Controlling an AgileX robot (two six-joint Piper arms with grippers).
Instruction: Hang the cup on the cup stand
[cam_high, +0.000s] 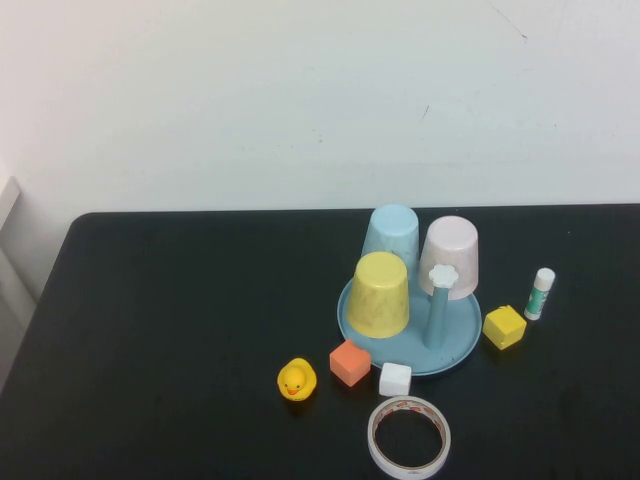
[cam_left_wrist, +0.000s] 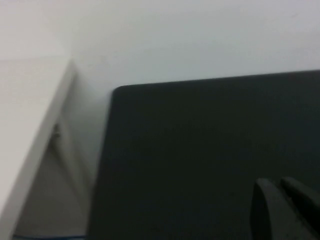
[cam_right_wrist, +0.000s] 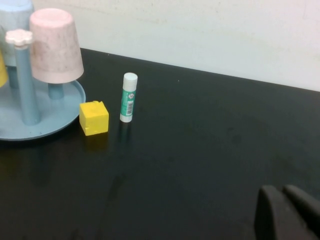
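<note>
Over bare black table, left end effector (cam_left_wrist: 282, 192) and right end effector (cam_right_wrist: 284, 197) sit clenched, empty.

Surface: black table (cam_high: 150, 330), matte top, set against a white wall.
Stand: cup stand (cam_high: 455, 345), round light-blue base resting on the table.
Blocks: yellow cube (cam_high: 504, 327) just beside the base; orange cube (cam_high: 350, 362) and white cube (cam_high: 395, 379) at its near edge.
Other items: glue stick (cam_high: 540, 293) upright; rubber duck (cam_high: 297, 380); tape roll (cam_high: 409, 437) lying flat.
</note>
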